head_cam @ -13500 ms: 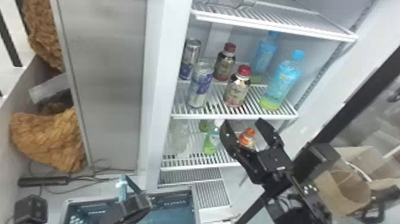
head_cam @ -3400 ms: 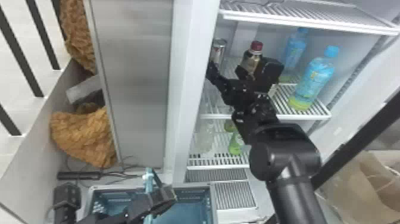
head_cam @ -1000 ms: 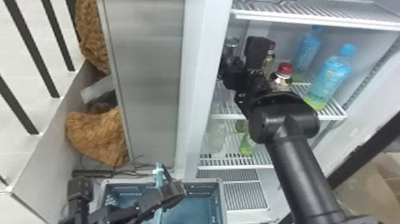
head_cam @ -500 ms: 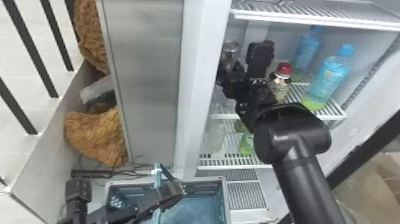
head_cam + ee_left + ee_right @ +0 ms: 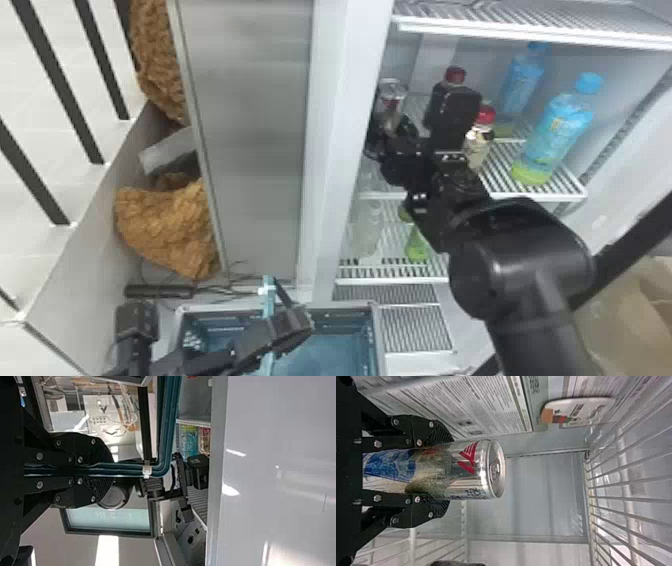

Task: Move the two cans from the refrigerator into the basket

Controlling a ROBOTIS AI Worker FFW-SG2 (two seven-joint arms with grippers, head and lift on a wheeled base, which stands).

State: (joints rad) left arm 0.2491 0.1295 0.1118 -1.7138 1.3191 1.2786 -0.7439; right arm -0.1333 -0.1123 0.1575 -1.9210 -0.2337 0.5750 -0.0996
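Note:
In the head view, my right gripper (image 5: 397, 132) is at the left side of the refrigerator's middle shelf, against a silver can (image 5: 391, 92). The right wrist view has my right gripper (image 5: 433, 471) shut on the can (image 5: 466, 469), one finger along each side; its lid end sticks out past the fingertips. At the lower left of the head view, my left gripper (image 5: 275, 332) is over the blue basket (image 5: 377, 340), by its upright handle (image 5: 268, 300). In the left wrist view, my left gripper (image 5: 105, 470) is shut on the handle (image 5: 168, 419).
Red-capped bottles (image 5: 485, 127) stand right of my right gripper, with blue-capped bottles (image 5: 557, 130) farther right. Another shelf (image 5: 500, 32) hangs above. More bottles (image 5: 367, 230) are on the lower shelf. The refrigerator's side wall (image 5: 332, 150) rises just left of the can.
Over the last second, the can and the right gripper have shifted slightly toward me, uncovering more of the red-capped bottles. Since the oldest frame, the right arm has reached in to the can. The left gripper stays by the handle.

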